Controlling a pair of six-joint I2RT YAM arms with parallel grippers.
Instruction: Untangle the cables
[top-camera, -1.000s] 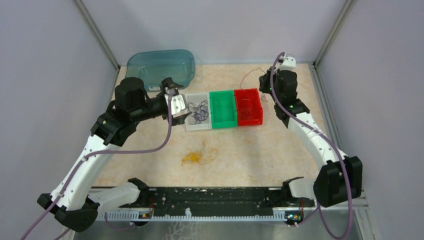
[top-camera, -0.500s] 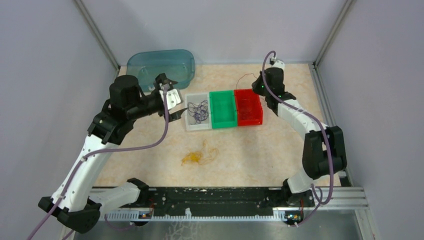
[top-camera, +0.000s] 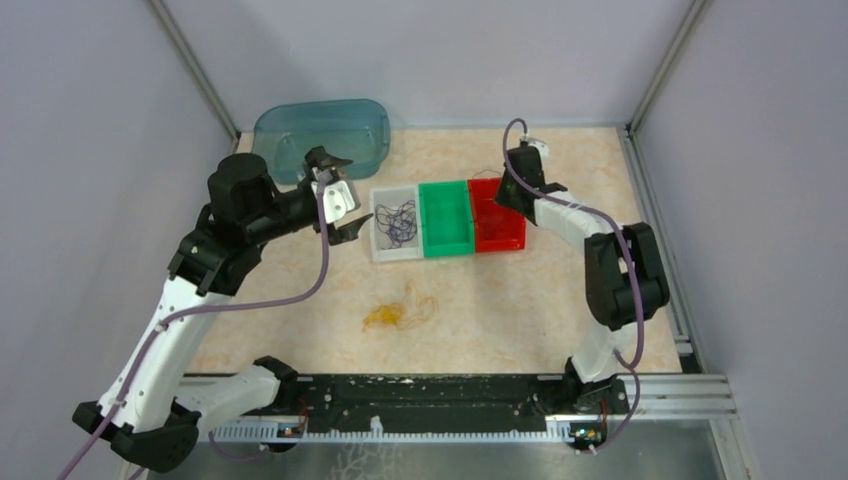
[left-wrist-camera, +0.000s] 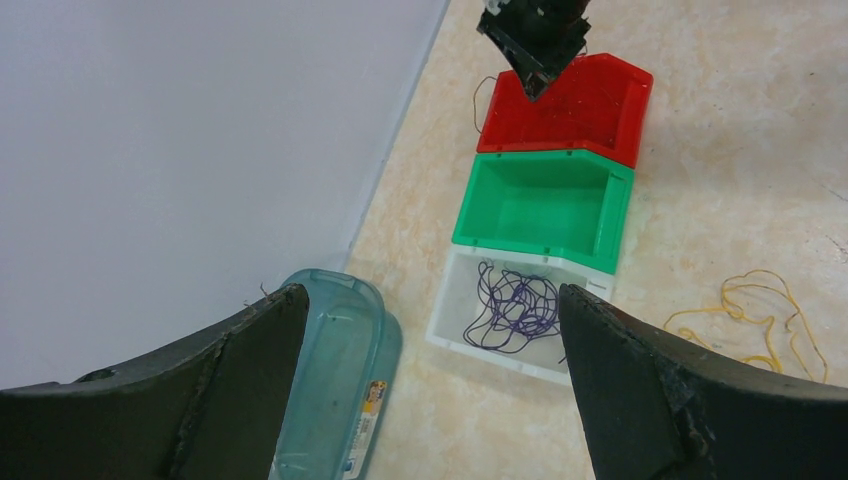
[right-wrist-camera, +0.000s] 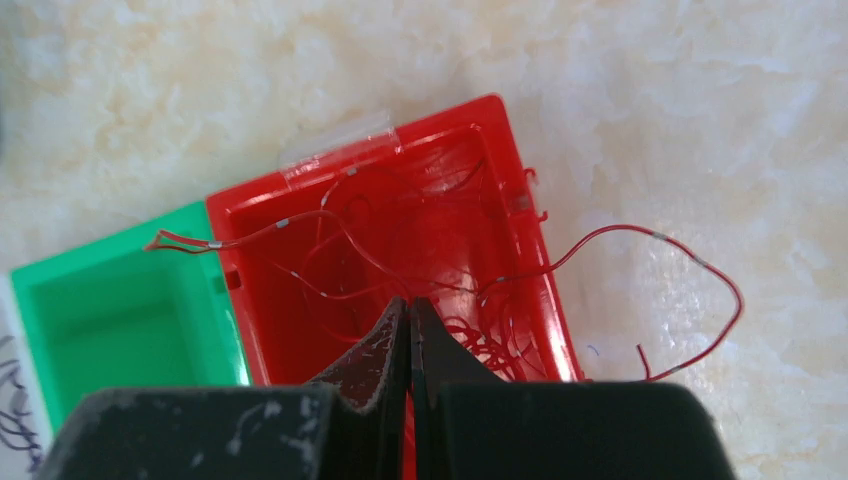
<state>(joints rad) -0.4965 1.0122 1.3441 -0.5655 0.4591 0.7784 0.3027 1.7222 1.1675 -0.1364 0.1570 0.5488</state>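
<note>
Looks well past halfway, judging by the layout alone. Has the purple cable (top-camera: 398, 222) coiled by itself in the clear bin (top-camera: 385, 250), parted from the rest. Has the green bin (top-camera: 448, 248) sitting between the clear one and the red one, with nothing in it. Shows the yellow cable (top-camera: 402, 308) as a loose clump on the table (top-camera: 520, 300), well apart from all three bins and from both arms. Probably belongs in the green bin, though only as a guess.

Has the red cable (right-wrist-camera: 485, 345) mostly inside the red bin (right-wrist-camera: 290, 340), but not tidily: one long loop over the right wall and onto the table, one thin end across the shared wall above the green bin. Leaves, then, the red strays to bring in and the yellow clump to collect.

As for the right gripper (right-wrist-camera: 408, 305) — pressed tight together above the red bin, tips meeting just where the red strands converge, so apparently pinching one strand.

As for the left gripper (top-camera: 338, 197) — spread wide, gripping nothing, touching nothing, poised just beside the clear bin and near the teal tub (top-camera: 320, 135).
</note>
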